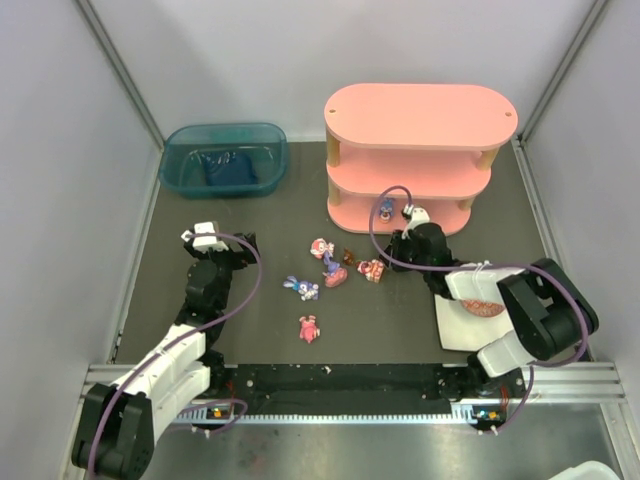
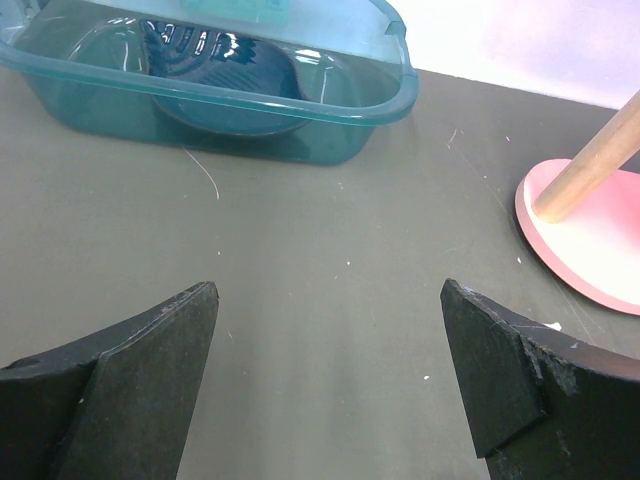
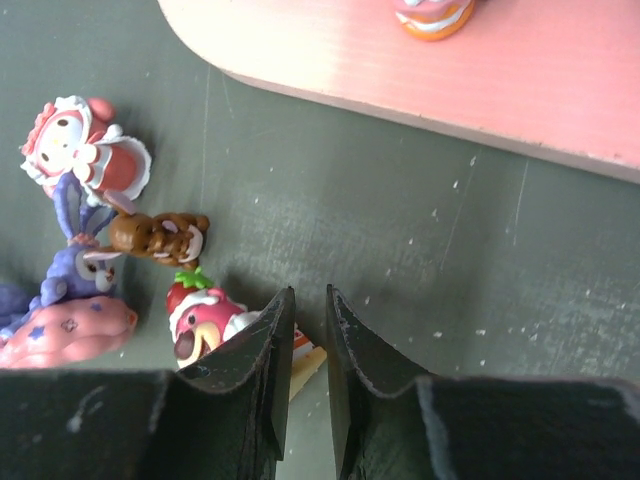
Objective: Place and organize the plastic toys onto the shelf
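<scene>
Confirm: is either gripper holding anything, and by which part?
Nothing held: left gripper is wide open and empty; right gripper is nearly shut on an empty gap, with a pink toy just beside one finger.

Toys [image 1: 330, 275] lie before the shelf [image 1: 420, 110], bin [image 1: 225, 158] to its left.

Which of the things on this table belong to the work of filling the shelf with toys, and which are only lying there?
For the job: pink shelf; purple-blue bunny; pink figurine; strawberry-topped figurine; brown figurine; pink-hooded figurine; a toy already on the shelf's bottom board.
Only lying there: teal bin; red-orange egg; white sheet under it.
</scene>
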`<state>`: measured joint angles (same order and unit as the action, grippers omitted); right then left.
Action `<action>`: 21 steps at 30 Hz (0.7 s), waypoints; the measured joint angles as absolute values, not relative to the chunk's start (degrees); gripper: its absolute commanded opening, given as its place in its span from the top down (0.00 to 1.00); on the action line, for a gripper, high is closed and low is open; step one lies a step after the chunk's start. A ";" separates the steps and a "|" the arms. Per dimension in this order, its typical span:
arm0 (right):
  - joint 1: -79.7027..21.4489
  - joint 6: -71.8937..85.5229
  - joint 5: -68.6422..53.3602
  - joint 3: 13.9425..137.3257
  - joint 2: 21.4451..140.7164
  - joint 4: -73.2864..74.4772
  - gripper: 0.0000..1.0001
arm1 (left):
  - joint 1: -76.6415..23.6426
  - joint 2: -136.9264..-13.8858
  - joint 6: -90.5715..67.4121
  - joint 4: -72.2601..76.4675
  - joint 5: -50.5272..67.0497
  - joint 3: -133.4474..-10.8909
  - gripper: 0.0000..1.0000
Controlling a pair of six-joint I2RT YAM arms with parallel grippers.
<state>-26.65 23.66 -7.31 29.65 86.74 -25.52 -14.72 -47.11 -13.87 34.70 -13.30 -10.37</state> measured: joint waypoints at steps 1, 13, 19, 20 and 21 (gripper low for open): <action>-26.85 23.66 -7.16 29.32 86.13 -25.04 0.81 | -14.72 -47.11 -13.87 34.72 -13.30 -10.37 0.01; -28.51 25.39 -5.37 25.89 76.36 -16.16 0.80 | -14.72 -47.11 -13.87 34.72 -13.30 -10.37 0.01; -29.12 25.71 -2.28 25.89 70.08 -10.66 0.59 | -14.72 -47.11 -13.89 34.70 -13.32 -10.37 0.01; -29.12 25.61 -1.69 25.91 68.86 -9.63 0.53 | -14.72 -47.11 -13.87 34.70 -13.32 -10.37 0.01; -29.12 25.67 -1.32 25.93 67.99 -8.95 0.46 | -14.72 -47.11 -13.87 34.70 -13.32 -10.37 0.01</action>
<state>-29.12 25.67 -1.32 25.93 67.99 -8.95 -14.72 -47.11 -13.87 34.70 -13.32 -10.37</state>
